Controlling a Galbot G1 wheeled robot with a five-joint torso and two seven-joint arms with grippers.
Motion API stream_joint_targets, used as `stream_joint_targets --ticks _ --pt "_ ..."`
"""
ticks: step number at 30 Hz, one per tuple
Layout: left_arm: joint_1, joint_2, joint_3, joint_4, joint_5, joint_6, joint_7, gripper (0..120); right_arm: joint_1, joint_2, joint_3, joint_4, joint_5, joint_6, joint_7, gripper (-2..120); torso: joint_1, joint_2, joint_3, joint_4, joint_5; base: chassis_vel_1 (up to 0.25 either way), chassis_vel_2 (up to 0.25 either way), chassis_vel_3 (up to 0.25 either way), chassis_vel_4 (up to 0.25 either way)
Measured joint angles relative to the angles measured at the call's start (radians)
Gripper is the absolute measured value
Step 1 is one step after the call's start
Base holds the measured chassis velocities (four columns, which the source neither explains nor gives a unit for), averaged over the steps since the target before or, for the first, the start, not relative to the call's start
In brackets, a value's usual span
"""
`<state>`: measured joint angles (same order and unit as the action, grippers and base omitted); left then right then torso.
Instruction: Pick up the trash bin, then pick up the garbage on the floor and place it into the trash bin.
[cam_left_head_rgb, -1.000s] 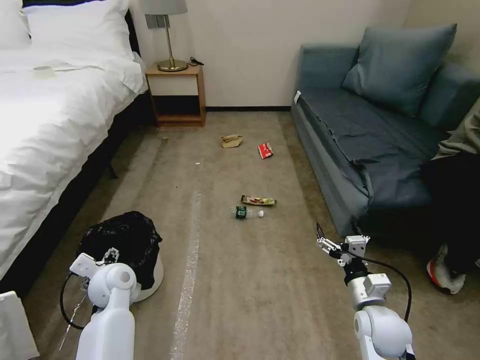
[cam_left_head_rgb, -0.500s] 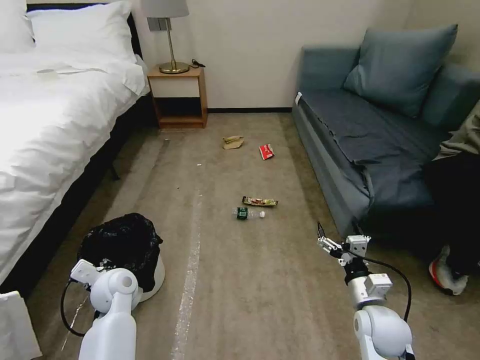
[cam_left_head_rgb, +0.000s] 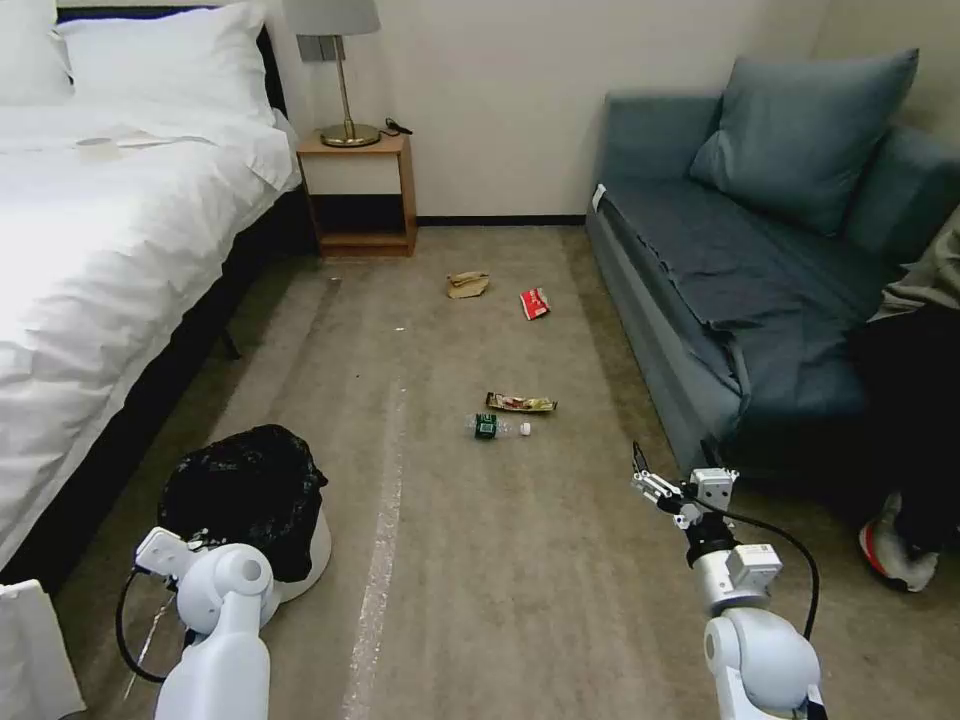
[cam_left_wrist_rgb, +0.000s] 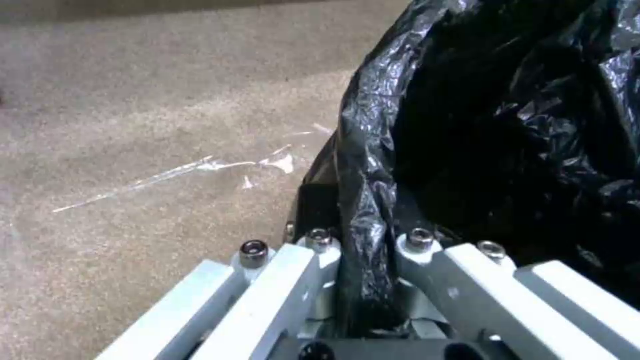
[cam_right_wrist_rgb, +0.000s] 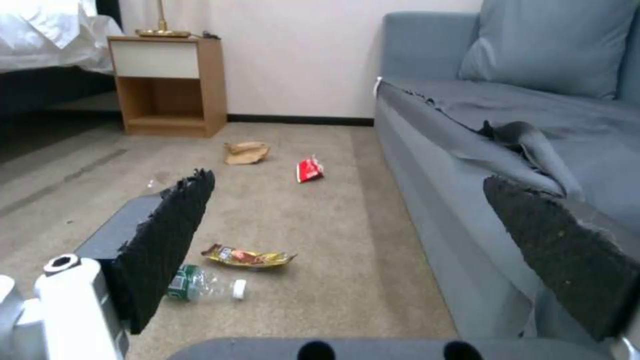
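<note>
The trash bin (cam_left_head_rgb: 312, 548) is white with a black bag (cam_left_head_rgb: 245, 485) bulging over it, and it stands on the carpet at my near left. In the left wrist view my left gripper (cam_left_wrist_rgb: 363, 240) is shut on the bag-covered rim (cam_left_wrist_rgb: 360, 165). My right gripper (cam_left_head_rgb: 648, 478) hovers open above the carpet beside the sofa, its pads (cam_right_wrist_rgb: 167, 245) wide apart and empty. The garbage lies ahead of it. Nearest are a clear bottle (cam_left_head_rgb: 492, 427) (cam_right_wrist_rgb: 200, 286) and a snack wrapper (cam_left_head_rgb: 520, 403) (cam_right_wrist_rgb: 248, 257). Farther off lie a red packet (cam_left_head_rgb: 534, 303) (cam_right_wrist_rgb: 309, 169) and tan paper (cam_left_head_rgb: 467, 284) (cam_right_wrist_rgb: 245, 152).
A white bed (cam_left_head_rgb: 110, 260) runs along the left and a blue sofa (cam_left_head_rgb: 720, 300) along the right. A wooden nightstand (cam_left_head_rgb: 360, 195) with a lamp stands against the far wall. The carpet strip between bed and sofa holds the litter.
My left arm has sunk a little lower by the bin. The view has shifted slightly. The right gripper and the litter have stayed where they were.
</note>
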<state>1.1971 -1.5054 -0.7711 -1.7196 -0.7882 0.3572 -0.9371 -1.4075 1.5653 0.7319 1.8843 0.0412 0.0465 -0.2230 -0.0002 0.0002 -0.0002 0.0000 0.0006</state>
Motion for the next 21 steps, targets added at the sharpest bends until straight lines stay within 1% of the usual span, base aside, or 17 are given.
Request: stream_joint_targets --ticks 5,7,8,9,10,12,14,15,16,17,18,19,20,21 --pt "0.011 0.0 0.004 -0.005 0.007 0.0 0.014 4 0.0 0.0 -0.002 0.001 0.0 0.0 0.003 100 0.0 0.0 0.0 0.0 0.0 0.0 0.0 0.0 0.0" --pt "0.019 0.0 0.008 -0.017 0.021 0.0 0.022 4 0.0 -0.001 -0.004 0.002 0.002 -0.003 0.007 100 0.0 0.0 0.0 0.0002 -0.0011 0.0 0.0 0.0 0.0" --pt "0.028 0.001 0.015 -0.041 0.053 0.014 0.039 4 0.001 -0.003 -0.008 0.006 0.006 -0.009 0.015 100 0.0 -0.001 0.001 0.0005 -0.0041 0.0 0.0 0.0 0.0" --pt "0.028 0.001 0.015 -0.041 0.053 0.014 0.039 4 0.001 -0.003 -0.008 0.006 0.006 -0.009 0.015 100 0.0 -0.001 0.001 0.0005 -0.0041 0.0 0.0 0.0 0.0" --pt "0.03 0.001 0.017 -0.054 0.074 0.036 0.054 4 0.002 -0.004 -0.011 0.009 0.009 -0.012 0.018 100 0.0 -0.001 0.001 0.0006 -0.0047 0.0 0.0 0.0 0.0" --pt "0.03 0.001 0.018 -0.057 0.079 0.042 0.058 4 0.003 -0.004 -0.012 0.01 0.011 -0.016 0.018 100 0.0 -0.001 0.001 0.0006 -0.0047 0.0 0.0 0.0 0.0" --pt "0.031 0.0 0.025 -0.092 0.124 0.112 0.116 3 0.002 -0.007 -0.024 0.033 0.049 -0.059 0.028 100 0.0 -0.001 0.001 -0.0006 -0.0048 0.0 0.0 0.0 0.0" --pt "0.031 0.0 0.025 -0.092 0.124 0.112 0.116 3 0.002 -0.007 -0.024 0.033 0.049 -0.059 0.028 100 0.0 -0.001 0.001 -0.0006 -0.0048 0.0 0.0 0.0 0.0" --pt "0.031 0.001 0.029 -0.109 0.138 0.137 0.136 1 0.004 -0.007 -0.027 0.035 0.052 -0.062 0.029 100 0.0 -0.001 0.001 -0.0009 -0.0042 0.0 0.0 0.0 0.0" --pt "0.031 0.002 0.034 -0.127 0.156 0.158 0.149 1 0.008 -0.007 -0.028 0.033 0.041 -0.05 0.03 100 0.0 -0.001 0.001 -0.001 -0.0041 0.0 0.0 0.0 0.0" --pt "0.031 0.002 0.034 -0.127 0.156 0.158 0.149 1 0.008 -0.007 -0.028 0.033 0.041 -0.05 0.03 100 0.0 -0.001 0.001 -0.001 -0.0041 0.0 0.0 0.0 0.0" --pt "0.031 0.003 0.036 -0.144 0.175 0.17 0.161 1 0.012 -0.007 -0.029 0.026 0.024 -0.027 0.029 100 0.0 -0.001 0.001 -0.0009 -0.0038 0.0 0.0 0.0 0.0" --pt "0.031 0.005 0.039 -0.16 0.194 0.179 0.171 1 0.017 -0.007 -0.029 0.016 0.006 -0.005 0.026 100 0.0 -0.001 0.001 -0.0008 -0.0022 0.0 0.0 0.0 0.0" --pt "0.031 0.005 0.039 -0.16 0.194 0.179 0.171 1 0.017 -0.007 -0.029 0.016 0.006 -0.005 0.026 100 0.0 -0.001 0.001 -0.0008 -0.0022 0.0 0.0 0.0 0.0"
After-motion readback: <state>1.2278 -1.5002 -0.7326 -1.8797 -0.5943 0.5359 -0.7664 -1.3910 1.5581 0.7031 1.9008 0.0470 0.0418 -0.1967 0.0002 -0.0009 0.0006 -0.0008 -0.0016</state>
